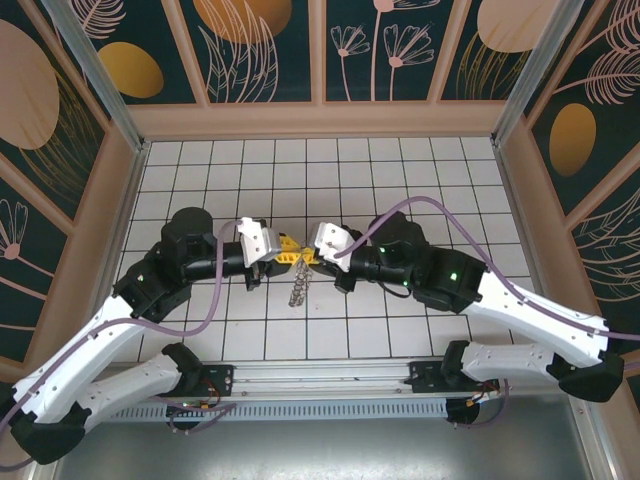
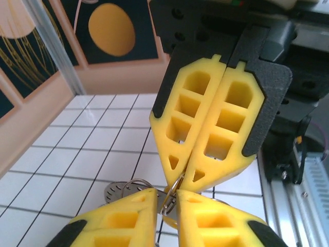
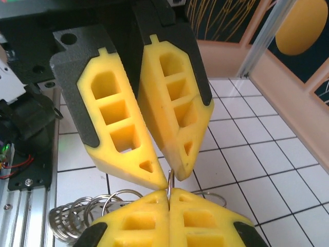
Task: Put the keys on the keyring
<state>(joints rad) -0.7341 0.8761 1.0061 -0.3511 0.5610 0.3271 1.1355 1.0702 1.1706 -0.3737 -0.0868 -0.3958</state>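
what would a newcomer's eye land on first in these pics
The left tool and right tool meet yellow tip to yellow tip above mid-table, the right pinching one thin metal ring and the left closing on it. A bunch of linked rings trails from them toward the arm bases over the white tiled table, boxed in by dark walls with gold ovals.

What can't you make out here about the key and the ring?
- The key: in the top view the hanging cluster is too small to pick one out.
- Left gripper hold on the thin ring: left wrist view, fingertips cover the contact.
- Loose rings: right wrist view, cut off by the bottom edge and the right gripper.
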